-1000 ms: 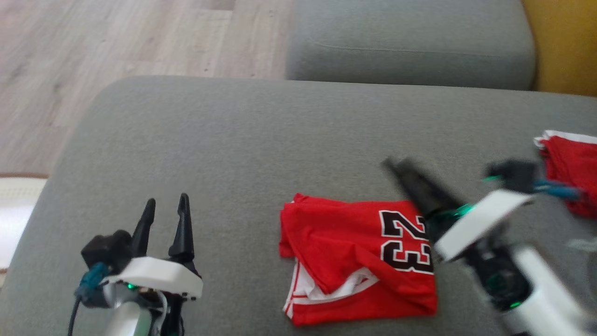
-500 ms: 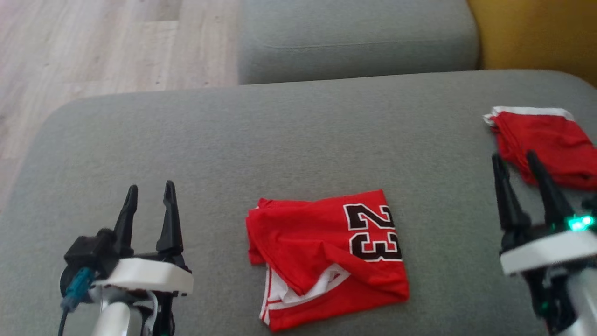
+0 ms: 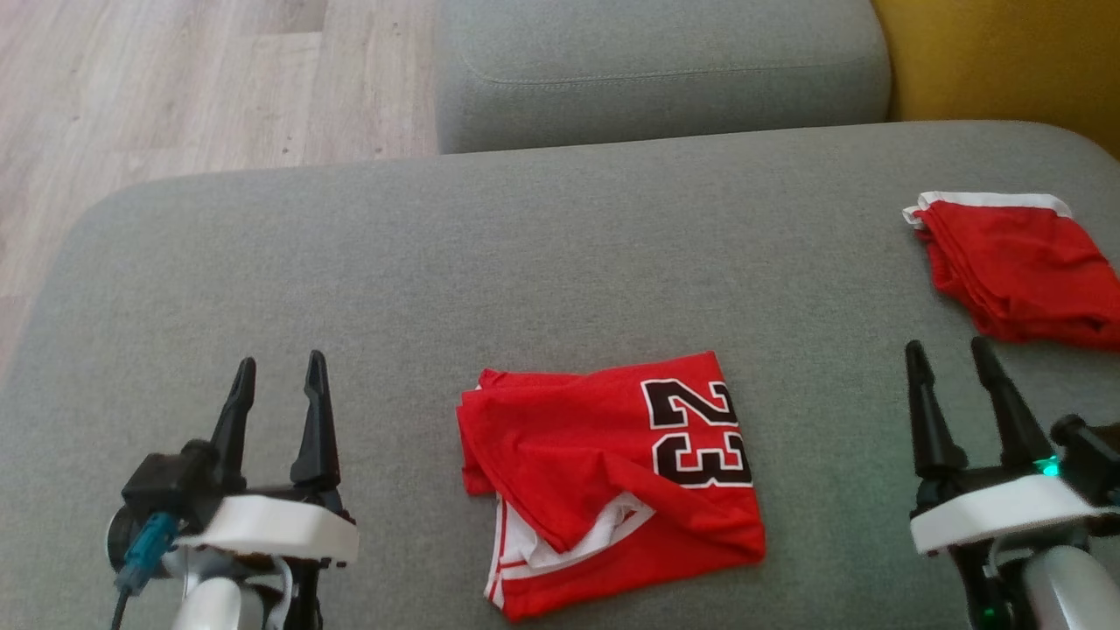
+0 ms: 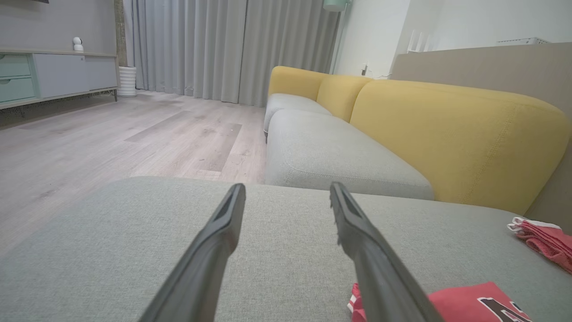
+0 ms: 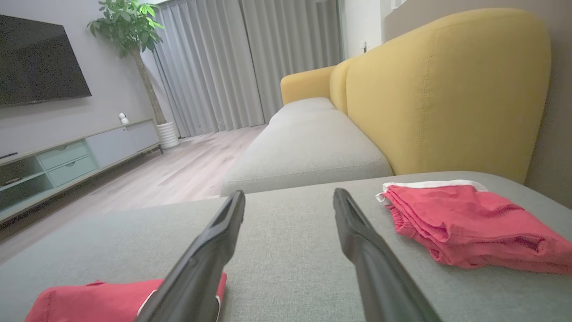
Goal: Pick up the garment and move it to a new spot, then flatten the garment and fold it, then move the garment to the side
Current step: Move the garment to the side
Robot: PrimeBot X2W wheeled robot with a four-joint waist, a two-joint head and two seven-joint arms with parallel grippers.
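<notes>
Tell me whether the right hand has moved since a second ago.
Yes. Judged against the folded jersey, the right hand has pulled away to the right: it overlapped the jersey's numbered edge, and now bare cushion lies between them.

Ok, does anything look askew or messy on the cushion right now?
The red 23 jersey is folded unevenly: a white-trimmed layer pokes out at its near-left corner, and its left edge is rumpled. A second red garment lies folded near the right edge of the cushion.

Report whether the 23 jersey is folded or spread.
Folded: the jersey lies as a compact, layered rectangle on the grey cushion, white trim peeking between layers.
</notes>
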